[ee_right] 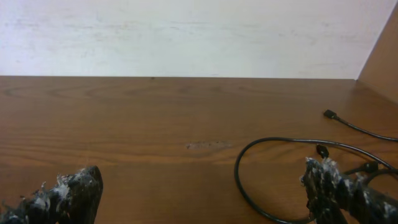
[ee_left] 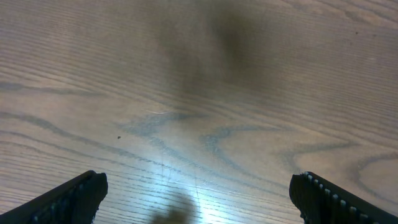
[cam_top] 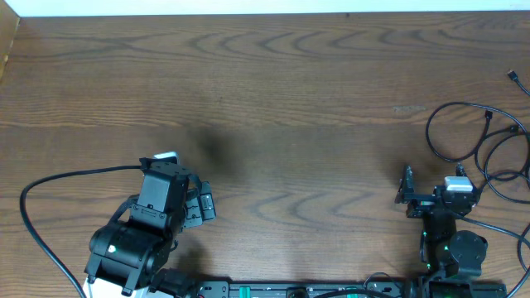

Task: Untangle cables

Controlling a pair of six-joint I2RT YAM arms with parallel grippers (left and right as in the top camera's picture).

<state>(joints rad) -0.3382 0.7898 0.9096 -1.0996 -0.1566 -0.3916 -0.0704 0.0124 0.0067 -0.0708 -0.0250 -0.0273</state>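
The cables [cam_top: 484,136] are thin black cords lying in loose overlapping loops at the table's right edge, with one small plug [cam_top: 513,76] further back. In the right wrist view a cable loop [ee_right: 244,163] curves just inside my right finger, and a plug end [ee_right: 330,114] lies beyond it. My right gripper [cam_top: 435,197] [ee_right: 202,193] is open and empty, just left of and in front of the loops. My left gripper [cam_top: 189,184] [ee_left: 199,196] is open and empty over bare wood at the front left, far from the cables.
The wooden table [cam_top: 273,91] stretches between the arms. A thick black arm cable [cam_top: 50,178] loops at the front left. A white wall [ee_right: 186,31] runs along the table's far edge, and a wooden side panel [ee_right: 382,56] stands at the right.
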